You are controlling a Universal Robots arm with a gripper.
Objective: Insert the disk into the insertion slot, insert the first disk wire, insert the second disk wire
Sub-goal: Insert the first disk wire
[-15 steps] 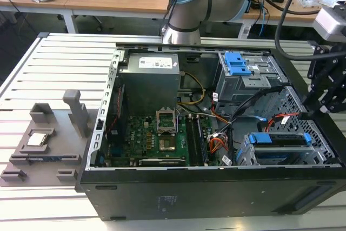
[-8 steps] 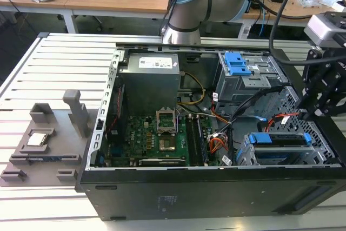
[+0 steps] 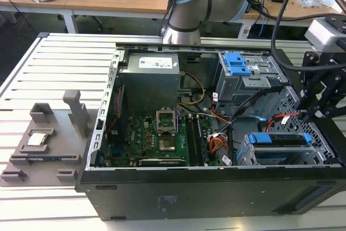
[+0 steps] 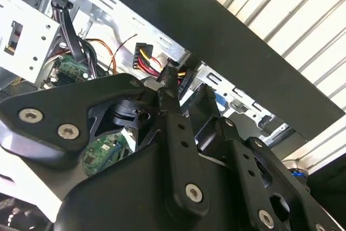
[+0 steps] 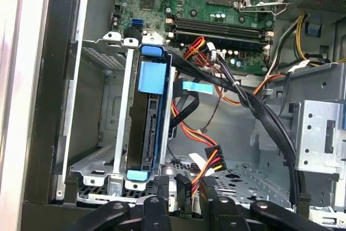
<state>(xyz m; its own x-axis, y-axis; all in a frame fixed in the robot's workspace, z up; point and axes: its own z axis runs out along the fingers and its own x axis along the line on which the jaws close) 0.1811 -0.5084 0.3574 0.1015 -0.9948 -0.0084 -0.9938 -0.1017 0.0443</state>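
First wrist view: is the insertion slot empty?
No, the disk in its blue carrier sits inside the insertion slot.

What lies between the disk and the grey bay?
Cables, in the first wrist view: red-yellow-black wires and a black cable bundle, between the disk and the grey bay.

Arm [image 3: 186,5]: silver tubes, pale blue joint caps; tool [image 4: 185,83]: black linkages, silver screws.
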